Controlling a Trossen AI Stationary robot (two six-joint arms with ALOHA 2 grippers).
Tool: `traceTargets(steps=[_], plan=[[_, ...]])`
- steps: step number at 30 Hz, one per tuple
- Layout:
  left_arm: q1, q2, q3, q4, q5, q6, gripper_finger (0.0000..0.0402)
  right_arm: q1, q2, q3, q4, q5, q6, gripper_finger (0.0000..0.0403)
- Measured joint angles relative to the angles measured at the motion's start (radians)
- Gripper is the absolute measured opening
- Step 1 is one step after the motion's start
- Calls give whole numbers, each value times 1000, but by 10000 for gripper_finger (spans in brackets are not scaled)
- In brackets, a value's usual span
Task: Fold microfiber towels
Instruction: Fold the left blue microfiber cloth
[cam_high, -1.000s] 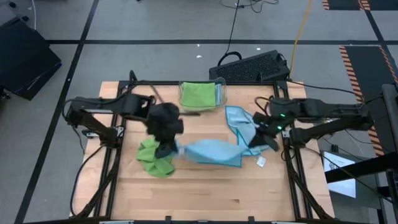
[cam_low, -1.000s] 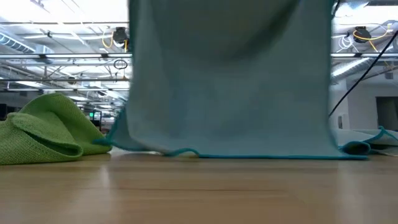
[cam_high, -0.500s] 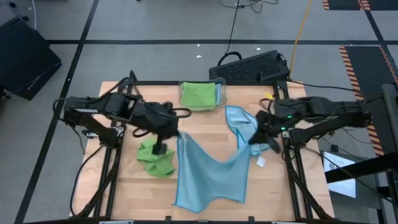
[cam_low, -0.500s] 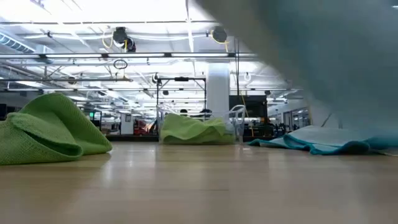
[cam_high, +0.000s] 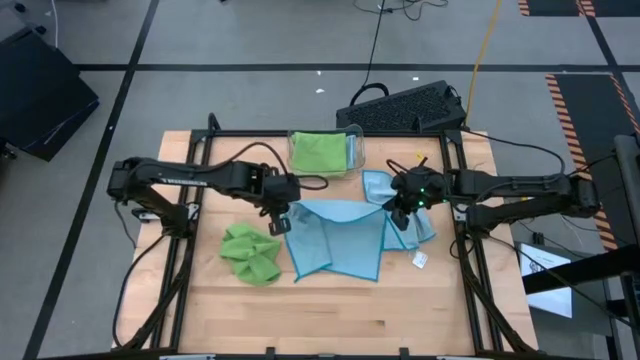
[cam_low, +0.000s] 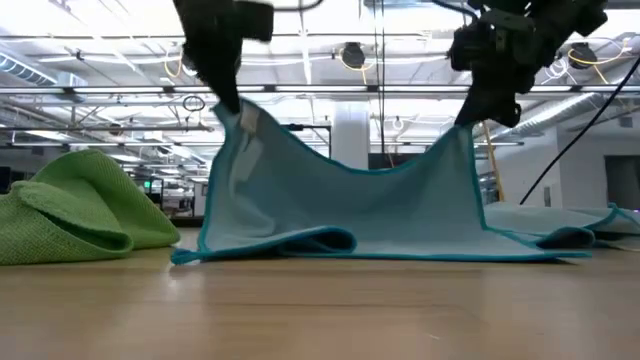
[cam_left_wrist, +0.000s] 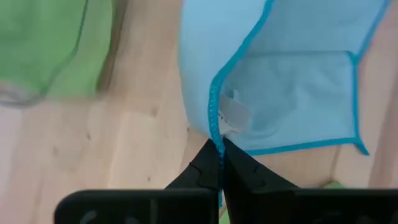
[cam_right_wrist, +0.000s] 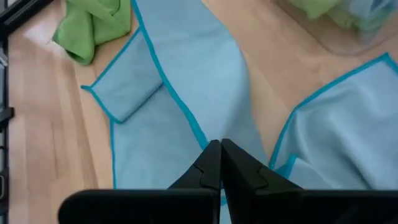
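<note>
Both arms are over the middle of the table (cam_high: 330, 310), the left gripper (cam_high: 277, 222) pinching the far left corner of a light blue towel (cam_high: 340, 240) and the right gripper (cam_high: 397, 214) pinching its far right corner, fingers pressed tight on the cloth. The towel hangs between them, its near edge lying on the wood with one near corner folded under. A crumpled green towel (cam_high: 248, 252) lies left, a second blue towel (cam_high: 378, 187) right, another green towel (cam_high: 318, 152) in the clear bin (cam_high: 355, 152) at the far edge.
</note>
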Motion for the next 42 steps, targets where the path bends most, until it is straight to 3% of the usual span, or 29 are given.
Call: traceTargets(steps=[4,9,15,18,21,23,28,35,39,42], plan=[[-7,0,-43,28,4,-47,11,-7,0,-11,10,-10,5,0],[-44,-1,-96,94,23,-60,7,-6,-1,-11,31,-140,-5,0],[-55,-25,-75,84,18,-65,11,-15,-19,-12,112,-194,60,0],[-28,-85,-41,59,-55,-22,4,-42,-35,-12,158,-168,114,0],[36,-149,-42,-70,-228,55,11,-67,-46,-12,150,-131,165,0],[104,-188,-46,-93,-278,111,14,-76,-48,-12,140,-135,168,0],[250,-218,-64,-60,-53,172,4,-71,-48,-12,124,-141,164,0],[256,-214,-80,138,158,165,10,-52,-78,-12,119,-195,225,0],[231,-217,-80,175,301,94,5,-35,-131,-5,66,-363,303,0],[186,-232,-77,192,441,-63,10,17,-178,13,67,-542,401,0]])
